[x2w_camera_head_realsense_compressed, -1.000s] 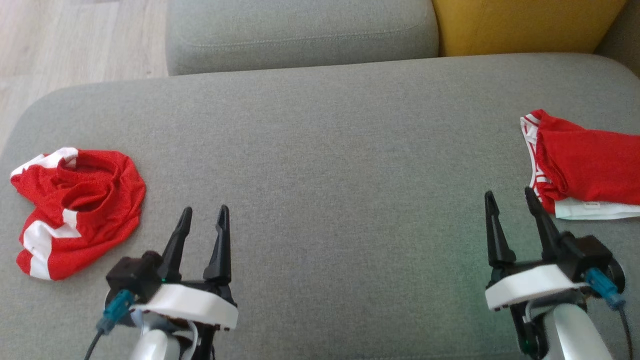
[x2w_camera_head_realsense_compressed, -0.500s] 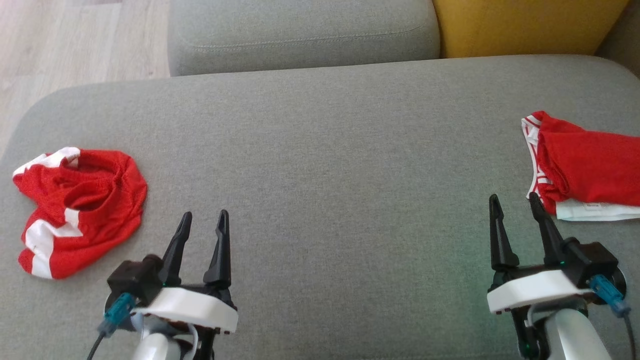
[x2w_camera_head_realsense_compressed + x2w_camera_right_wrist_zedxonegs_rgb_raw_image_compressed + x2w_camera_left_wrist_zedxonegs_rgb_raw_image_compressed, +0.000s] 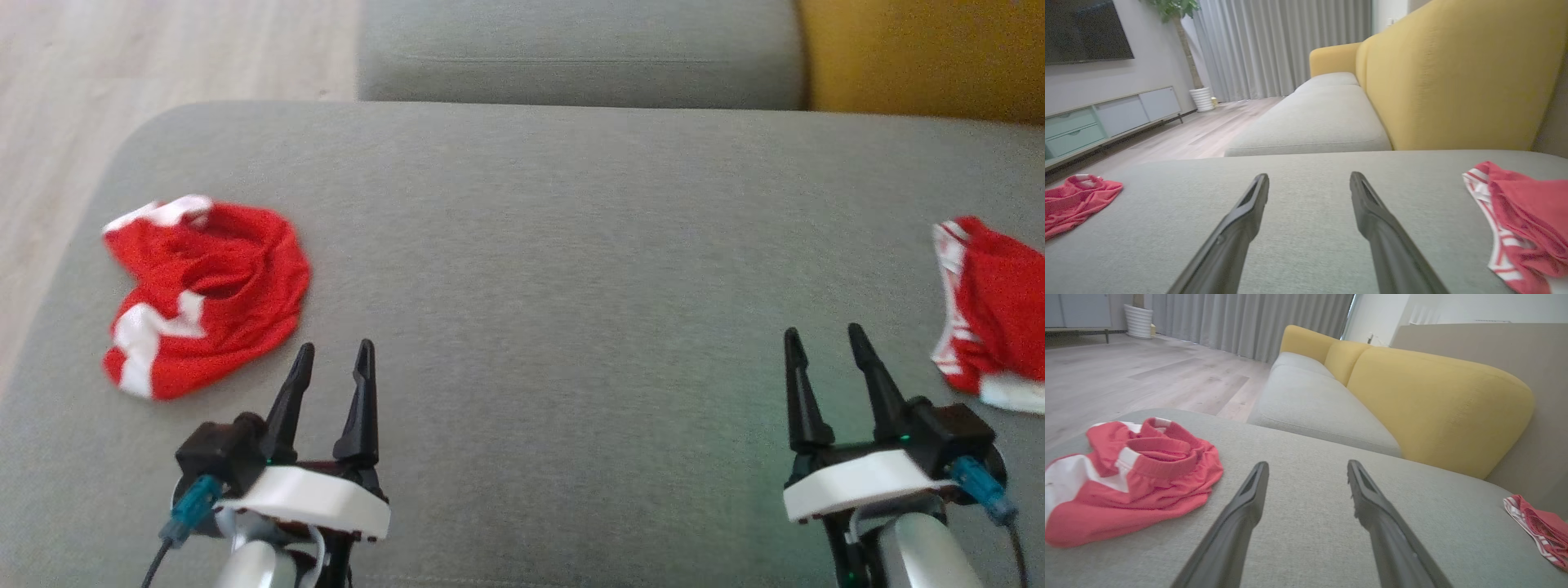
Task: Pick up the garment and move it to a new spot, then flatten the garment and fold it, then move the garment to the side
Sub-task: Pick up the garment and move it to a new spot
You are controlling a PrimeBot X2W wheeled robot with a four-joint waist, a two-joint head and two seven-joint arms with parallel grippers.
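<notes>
A crumpled red garment with white bands (image 3: 204,298) (image 3: 1126,477) (image 3: 1073,200) lies at the left of the grey cushion (image 3: 555,269). My left gripper (image 3: 333,359) (image 3: 1306,469) hovers open just to its lower right, apart from it, with nothing between the fingers. My right gripper (image 3: 820,343) (image 3: 1308,181) is open and empty over the right part of the cushion. A folded red and white garment (image 3: 992,314) (image 3: 1519,212) (image 3: 1539,528) lies beside it at the right edge.
A second grey seat cushion (image 3: 571,49) and a yellow backrest (image 3: 922,57) lie beyond the far edge. Wooden floor (image 3: 122,65) borders the cushion at the left. A low cabinet (image 3: 1106,118) and curtains (image 3: 1274,45) stand further off.
The head view has swung to the left, so both garments sit further right in the picture. Neither gripper has opened, shut or touched anything.
</notes>
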